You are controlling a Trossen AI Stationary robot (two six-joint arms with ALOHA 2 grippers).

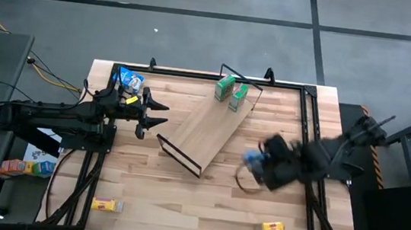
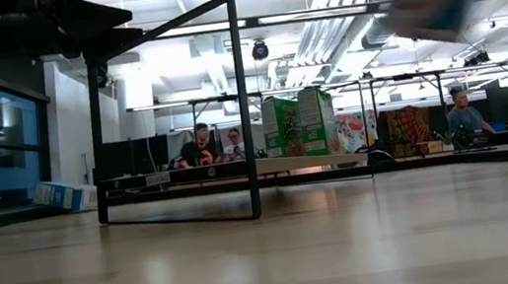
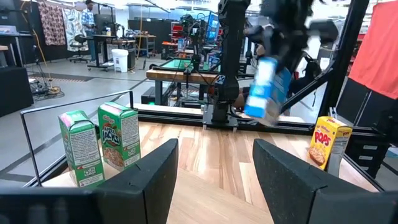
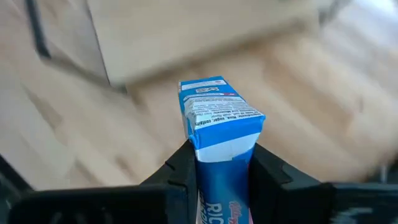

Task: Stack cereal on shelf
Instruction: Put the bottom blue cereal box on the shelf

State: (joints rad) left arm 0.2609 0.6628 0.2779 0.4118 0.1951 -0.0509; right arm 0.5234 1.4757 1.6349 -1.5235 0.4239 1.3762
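Right claw (image 4: pixel 222 163), clamped on a blue cereal box (image 4: pixel 219 118), should carry it upright to the shelf (image 1: pixel 212 127) beside the green boxes (image 1: pixel 231 91); left claw (image 1: pixel 158 115) waits open.

Right tool (image 4: pixel 221 168) clamped, raised; left tool (image 3: pixel 214 180) open, idle.

Counter (image 1: pixel 181 197): pale wood planks, smooth, satin sheen. Shelf (image 1: pixel 215 127): light wood board, matt; thin black metal wire frame at its ends. Blue cereal box (image 4: pixel 217 118): printed cardboard, slight gloss. Green boxes (image 3: pixel 99 146): same card. Fingers (image 4: pixel 273 171): dark matt plastic
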